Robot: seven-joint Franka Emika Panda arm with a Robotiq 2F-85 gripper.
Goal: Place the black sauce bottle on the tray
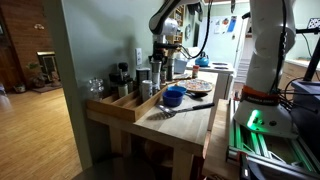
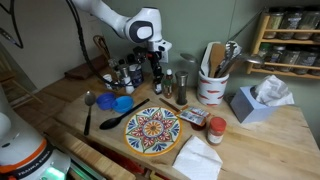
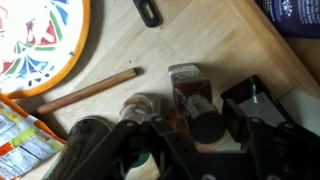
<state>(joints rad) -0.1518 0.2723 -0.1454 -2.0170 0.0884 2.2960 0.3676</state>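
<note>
1. My gripper (image 2: 155,66) hangs from the arm at upper centre of the frame, closing on the black sauce bottle (image 3: 190,95).
2. Wrist view: the bottle sits centre-right between my fingers, a jaw on each side, bare wood table (image 3: 200,40) behind it.
3. I cannot tell whether the bottle base touches the wood or hangs clear.
4. The tray (image 1: 110,108) runs along the left of the table in an exterior view, with jars and metal canisters (image 1: 143,82) standing in it.
5. The bottle is right of those canisters, above the middle of the table.
6. The patterned plate (image 2: 152,130) is lower centre, and the blue bowl (image 2: 122,103) is just left of it.
7. A wooden stick (image 3: 90,90) lies left of the bottle in the wrist view, below the plate rim.
</note>
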